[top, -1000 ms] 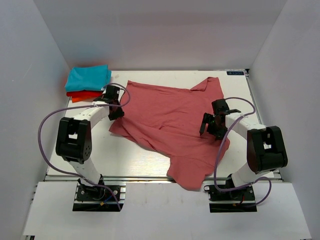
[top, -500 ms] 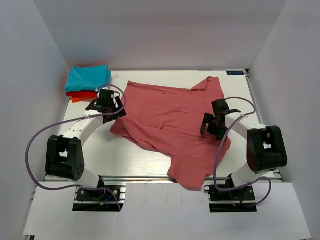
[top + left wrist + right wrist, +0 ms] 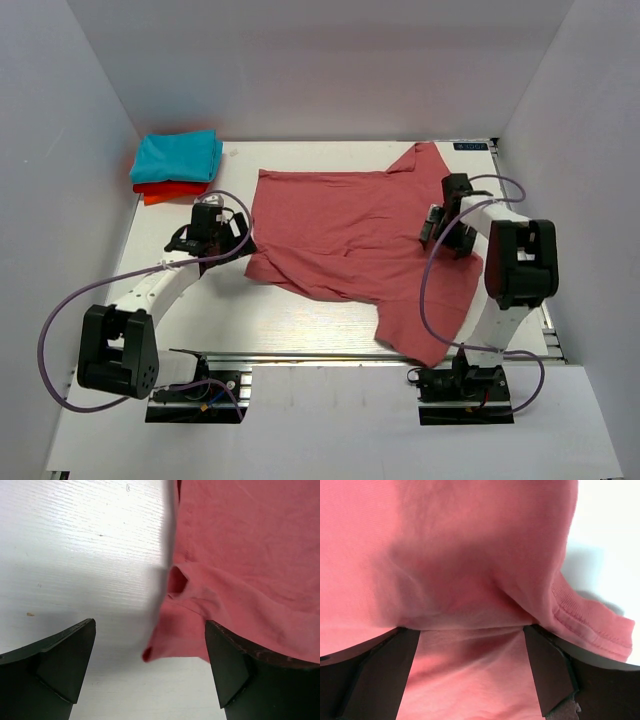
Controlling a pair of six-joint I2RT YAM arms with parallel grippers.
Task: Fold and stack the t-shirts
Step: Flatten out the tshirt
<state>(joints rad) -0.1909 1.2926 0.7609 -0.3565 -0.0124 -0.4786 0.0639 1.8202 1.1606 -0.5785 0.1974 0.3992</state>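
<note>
The salmon-pink t-shirt [image 3: 350, 230] lies spread over the middle of the table, with one part trailing over the front edge [image 3: 425, 345]. My left gripper [image 3: 238, 240] stands open at the shirt's left edge. In the left wrist view that edge [image 3: 235, 555] and a loose corner [image 3: 150, 652] sit between the wide fingers [image 3: 60, 655] of the gripper [image 3: 150, 626], ungripped. My right gripper [image 3: 440, 222] is on the shirt's right side, open, with cloth [image 3: 470, 555] bunched over and between its fingers [image 3: 547, 665]; the gripper [image 3: 470, 632] is not closed on it. The folded turquoise t-shirt [image 3: 178, 155] lies on the folded orange-red one [image 3: 165, 191] at the back left.
White walls close in the table on the left, back and right. Bare white tabletop [image 3: 200, 310] shows at the front left. Purple cables [image 3: 60, 330] loop from both arms. A small dark label [image 3: 470, 146] sits at the back right corner.
The left gripper opened and let go of the shirt's left edge. The shirt slid to the right and lies flatter. The right gripper moved back and to the right, the cloth going with it.
</note>
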